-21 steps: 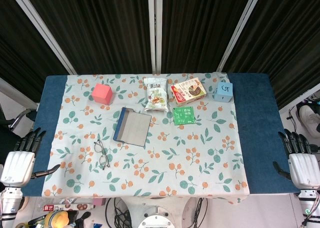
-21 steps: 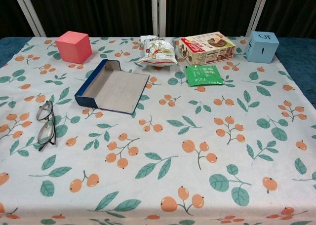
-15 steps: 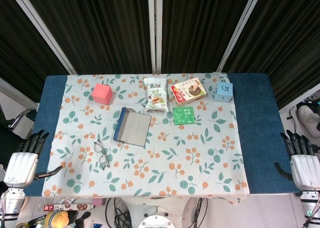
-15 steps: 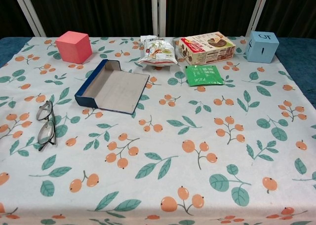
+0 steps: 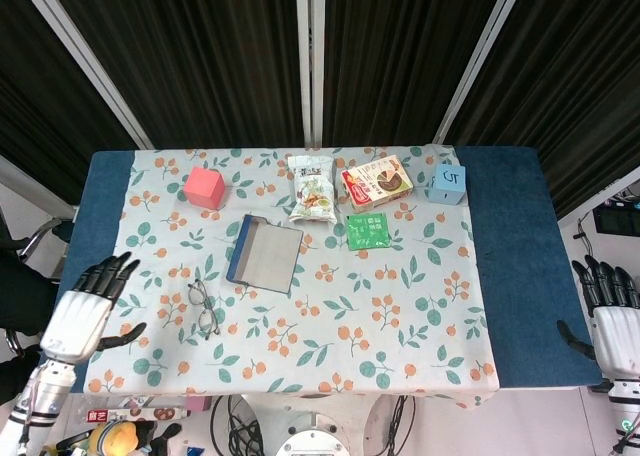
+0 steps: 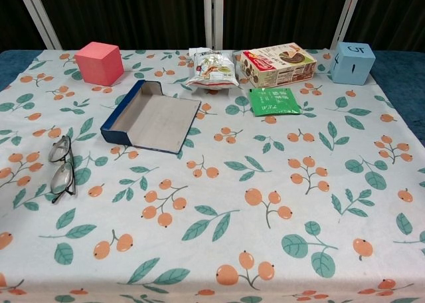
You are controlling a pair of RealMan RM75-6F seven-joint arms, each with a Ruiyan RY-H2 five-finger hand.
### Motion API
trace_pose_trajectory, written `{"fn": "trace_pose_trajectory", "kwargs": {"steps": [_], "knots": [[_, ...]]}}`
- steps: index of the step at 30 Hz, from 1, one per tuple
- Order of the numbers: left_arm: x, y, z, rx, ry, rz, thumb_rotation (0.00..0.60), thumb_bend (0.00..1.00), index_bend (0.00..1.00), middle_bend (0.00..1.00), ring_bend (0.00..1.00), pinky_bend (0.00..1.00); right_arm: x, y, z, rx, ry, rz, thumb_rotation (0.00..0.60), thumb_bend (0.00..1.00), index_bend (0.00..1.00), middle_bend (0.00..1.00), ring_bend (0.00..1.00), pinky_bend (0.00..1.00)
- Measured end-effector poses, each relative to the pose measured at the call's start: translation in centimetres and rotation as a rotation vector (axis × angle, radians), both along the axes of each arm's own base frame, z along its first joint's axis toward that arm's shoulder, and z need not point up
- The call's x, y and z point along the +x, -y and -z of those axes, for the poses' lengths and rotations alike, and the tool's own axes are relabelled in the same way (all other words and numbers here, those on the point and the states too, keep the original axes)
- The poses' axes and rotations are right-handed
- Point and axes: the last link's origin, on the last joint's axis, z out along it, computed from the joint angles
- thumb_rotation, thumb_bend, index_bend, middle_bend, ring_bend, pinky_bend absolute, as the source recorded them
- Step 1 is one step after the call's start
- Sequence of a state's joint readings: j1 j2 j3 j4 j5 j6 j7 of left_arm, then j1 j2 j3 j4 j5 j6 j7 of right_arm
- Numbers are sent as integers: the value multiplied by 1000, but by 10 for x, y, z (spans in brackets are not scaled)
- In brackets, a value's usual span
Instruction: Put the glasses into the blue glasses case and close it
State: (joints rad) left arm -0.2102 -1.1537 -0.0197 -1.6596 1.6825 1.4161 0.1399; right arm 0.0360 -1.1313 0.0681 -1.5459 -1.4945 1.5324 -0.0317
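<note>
The dark-framed glasses (image 5: 203,308) (image 6: 61,168) lie folded flat on the patterned cloth at the left front. Behind and to their right the blue glasses case (image 5: 265,254) (image 6: 153,116) lies open, its grey inside facing up. My left hand (image 5: 88,311) hovers over the table's left front corner, fingers spread, a short way left of the glasses and holding nothing. Off the table's right front corner my right hand (image 5: 611,323) is also spread and empty. Neither hand shows in the chest view.
Along the back stand a pink cube (image 5: 204,188), a snack bag (image 5: 312,188), a biscuit box (image 5: 376,182) and a light blue cube (image 5: 447,184). A green sachet (image 5: 368,230) lies in front of the box. Blue table (image 5: 510,236) margins flank the cloth.
My left hand has swung right and forward, from beside the table to over its left front corner, nearer the glasses. The right hand has barely moved. The objects stay put.
</note>
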Motion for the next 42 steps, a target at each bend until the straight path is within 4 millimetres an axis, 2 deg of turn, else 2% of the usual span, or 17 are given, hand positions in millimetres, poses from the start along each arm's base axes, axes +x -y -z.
{"fn": "trace_pose_trajectory", "kwargs": {"steps": [3,9,17,20,28,32,42], "knots": [[20,-12,16,-75,4,99,600,394,41,75,74,177,1,-1,-1,-1,-2,-2,600,167,0,0,0,0],[47,-38,55,-227,-16,186,600,396,43,86,62,177,4,-6,-8,-18,7,-7,600,174,0,0,0,0],[71,-76,111,-361,-87,184,600,396,42,108,51,176,-3,-11,-11,-25,16,26,600,174,0,0,0,0],[76,-87,122,-367,-109,181,600,396,43,124,51,176,-4,-10,-12,-34,21,26,600,174,0,0,0,0],[73,-99,136,-394,-150,146,600,396,42,153,51,176,-2,-7,-13,-55,37,-6,600,175,0,0,0,0],[68,-101,139,-394,-176,125,600,397,42,205,51,176,-4,-7,-13,-55,40,0,600,175,0,0,0,0],[45,-97,132,-340,-258,104,600,397,43,256,51,173,-8,-8,-14,-59,44,8,600,176,0,1,0,0]]}}
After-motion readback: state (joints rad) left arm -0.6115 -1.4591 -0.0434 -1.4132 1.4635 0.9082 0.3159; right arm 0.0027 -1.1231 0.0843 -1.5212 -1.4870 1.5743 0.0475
